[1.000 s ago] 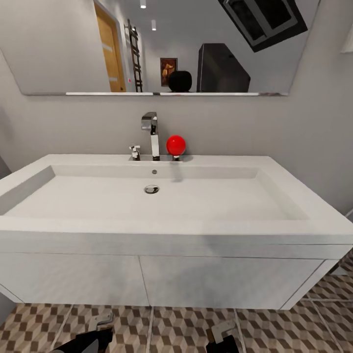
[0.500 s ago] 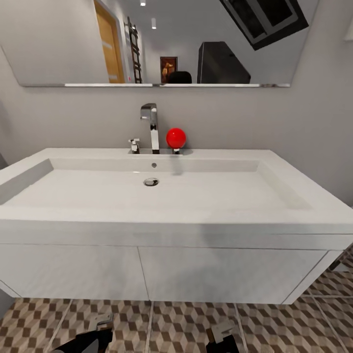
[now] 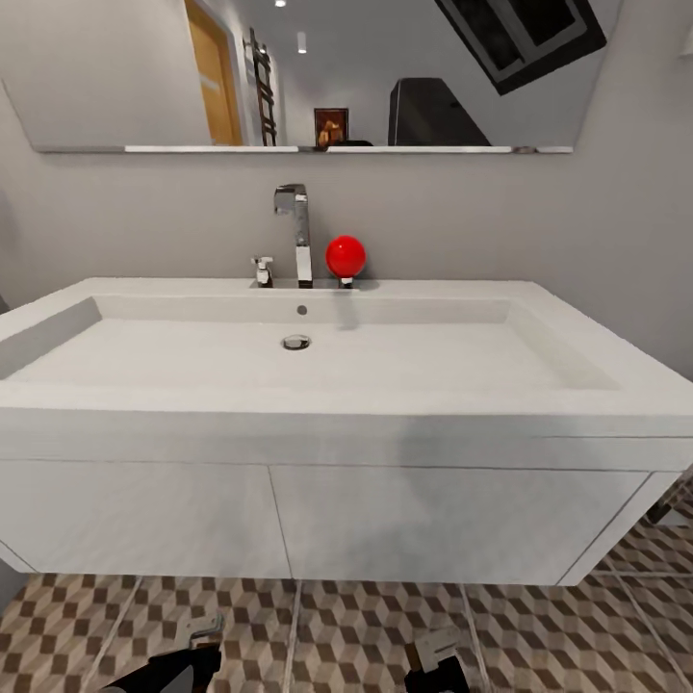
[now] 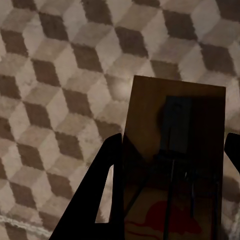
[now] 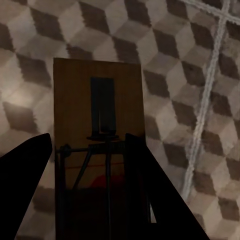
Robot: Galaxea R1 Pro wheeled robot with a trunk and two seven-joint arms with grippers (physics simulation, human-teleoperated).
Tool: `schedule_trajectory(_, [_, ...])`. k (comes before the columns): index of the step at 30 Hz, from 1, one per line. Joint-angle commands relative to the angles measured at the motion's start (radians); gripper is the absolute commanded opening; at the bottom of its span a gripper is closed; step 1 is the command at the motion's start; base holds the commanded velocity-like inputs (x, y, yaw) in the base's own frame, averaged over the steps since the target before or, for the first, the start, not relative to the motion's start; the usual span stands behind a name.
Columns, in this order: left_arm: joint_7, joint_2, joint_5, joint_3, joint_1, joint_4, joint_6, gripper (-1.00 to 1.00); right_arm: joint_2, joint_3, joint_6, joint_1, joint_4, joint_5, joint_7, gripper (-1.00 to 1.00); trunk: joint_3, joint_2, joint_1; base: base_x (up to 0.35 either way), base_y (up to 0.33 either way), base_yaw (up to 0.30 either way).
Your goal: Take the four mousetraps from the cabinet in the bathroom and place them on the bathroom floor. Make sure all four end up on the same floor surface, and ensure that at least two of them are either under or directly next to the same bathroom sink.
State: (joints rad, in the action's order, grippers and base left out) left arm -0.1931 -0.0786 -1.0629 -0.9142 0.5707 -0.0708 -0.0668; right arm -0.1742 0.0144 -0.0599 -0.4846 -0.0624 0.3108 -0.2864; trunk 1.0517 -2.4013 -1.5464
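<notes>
Our view has dipped: the sink (image 3: 318, 385) now sits higher in the frame and more bathroom floor (image 3: 366, 635) shows along the bottom. Our left pincer (image 4: 170, 200) is closed on a mousetrap (image 4: 175, 150); our right pincer (image 5: 95, 200) grips another mousetrap (image 5: 100, 115). We think both can go down here.

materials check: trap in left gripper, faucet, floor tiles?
Mousetrap: looks like a flat brown wooden board carrying thin dark metal wire. Faucet: polished chrome-like metal, going by its bright mirror highlights. Bathroom floor: probably ceramic tile, matte, with a printed cube pattern and pale grout lines. It is a render, so all three are guesses.
</notes>
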Motion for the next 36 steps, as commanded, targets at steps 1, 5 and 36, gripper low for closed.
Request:
schedule_trajectory(1, [-0.009, -0.001, -0.004, -0.008, 0.0, -0.005, -0.006, -1.0, 0.0, 0.001, -0.002, -0.005, 0.001, 0.004, -0.005, -1.0, 0.004, -0.008, -0.004, 0.0, 0.0, 0.0])
schedule_trajectory(5, [-0.009, 0.0, -0.003, -0.004, 0.0, -0.009, -0.014, -1.0, 0.0, 0.001, -0.002, -0.035, 0.002, 0.004, -0.005, -1.0, 0.017, -0.036, -0.019, 0.0, 0.0, 0.0])
schedule_trajectory(36, [-0.019, 0.001, 0.004, -0.003, 0.027, -0.087, -0.02, -1.0, 0.0, 0.001, 0.0, -0.091, 0.003, 0.004, -0.007, -1.0, 0.13, -0.104, -0.064, 0.0, 0.0, 0.0])
